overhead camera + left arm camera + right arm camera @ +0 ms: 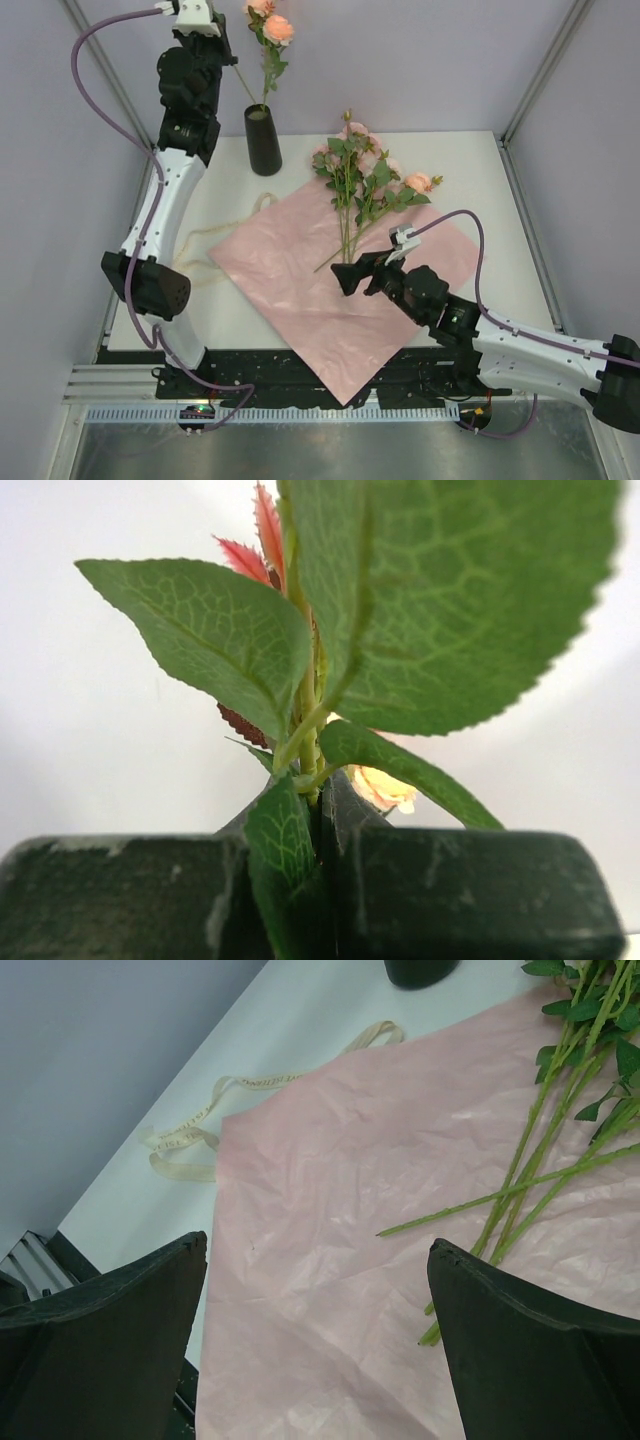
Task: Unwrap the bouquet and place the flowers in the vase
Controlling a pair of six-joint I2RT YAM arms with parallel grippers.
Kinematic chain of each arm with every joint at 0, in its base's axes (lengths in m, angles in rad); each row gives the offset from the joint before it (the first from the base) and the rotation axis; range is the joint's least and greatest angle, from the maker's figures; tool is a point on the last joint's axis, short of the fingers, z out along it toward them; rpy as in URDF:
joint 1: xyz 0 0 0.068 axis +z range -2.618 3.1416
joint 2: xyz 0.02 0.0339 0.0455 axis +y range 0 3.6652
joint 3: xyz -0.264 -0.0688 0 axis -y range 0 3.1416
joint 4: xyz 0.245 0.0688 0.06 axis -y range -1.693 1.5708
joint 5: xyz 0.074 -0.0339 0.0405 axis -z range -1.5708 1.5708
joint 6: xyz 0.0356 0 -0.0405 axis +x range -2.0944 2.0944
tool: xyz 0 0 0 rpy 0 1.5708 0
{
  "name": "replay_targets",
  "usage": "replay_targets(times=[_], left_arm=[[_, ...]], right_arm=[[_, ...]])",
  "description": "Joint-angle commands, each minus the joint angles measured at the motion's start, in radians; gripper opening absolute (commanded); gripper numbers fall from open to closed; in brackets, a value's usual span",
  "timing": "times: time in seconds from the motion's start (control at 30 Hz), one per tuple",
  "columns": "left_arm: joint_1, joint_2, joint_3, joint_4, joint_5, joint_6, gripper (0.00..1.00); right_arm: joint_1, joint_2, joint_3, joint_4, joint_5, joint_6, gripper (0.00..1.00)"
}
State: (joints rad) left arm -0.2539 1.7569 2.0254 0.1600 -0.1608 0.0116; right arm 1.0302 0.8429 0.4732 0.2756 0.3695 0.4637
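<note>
The black vase (263, 140) stands at the back left of the table with one peach-pink rose stem (270, 45) upright in its mouth. My left gripper (228, 58) is high beside it; in the left wrist view the left gripper (325, 810) is shut on another green stem (308, 710) among its leaves. The bouquet lies unwrapped: its pink sheet (340, 290) is spread flat, and the other flowers (365, 180) lie across its far corner. My right gripper (345, 275) hovers open over the sheet (330, 1210), near the stem ends (520, 1180), with nothing between its fingers.
A loose cream ribbon (215, 235) curls on the white table left of the sheet, also in the right wrist view (200, 1130). Purple walls close the left, back and right sides. The sheet's near corner overhangs the black front rail (300, 375).
</note>
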Motion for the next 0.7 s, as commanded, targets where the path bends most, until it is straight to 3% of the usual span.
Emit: replay_targets(times=[0.0,0.1,0.23,0.4,0.43,0.47,0.57,0.67], left_arm=[[0.022,0.105,0.079,0.078,0.004,0.053,0.0],[0.036,0.174,0.143,0.032,0.009,0.041,0.0],[0.05,0.243,0.102,0.091,0.015,0.004,0.0],[0.053,0.28,0.079,0.047,0.035,-0.079,0.03],[0.053,0.273,0.066,0.036,0.049,-0.094,0.15],[0.053,0.266,0.043,0.018,0.067,-0.099,0.34],[0.05,0.221,-0.023,-0.031,0.084,-0.11,0.69],[0.051,0.138,-0.117,-0.074,0.078,-0.122,0.79]], right_arm=[[0.002,0.022,0.056,0.043,0.028,-0.02,0.95],[0.002,0.027,0.061,0.042,0.026,-0.026,0.95],[0.002,0.025,0.064,0.03,0.029,-0.033,0.96],[0.002,-0.002,0.068,-0.025,0.045,-0.01,0.96],[0.002,-0.007,0.071,-0.033,0.048,-0.004,0.95],[0.002,-0.019,0.073,-0.05,0.049,0.006,0.95],[0.002,-0.045,0.082,-0.104,0.052,0.035,0.95],[0.002,-0.067,0.093,-0.165,0.066,0.076,0.95]])
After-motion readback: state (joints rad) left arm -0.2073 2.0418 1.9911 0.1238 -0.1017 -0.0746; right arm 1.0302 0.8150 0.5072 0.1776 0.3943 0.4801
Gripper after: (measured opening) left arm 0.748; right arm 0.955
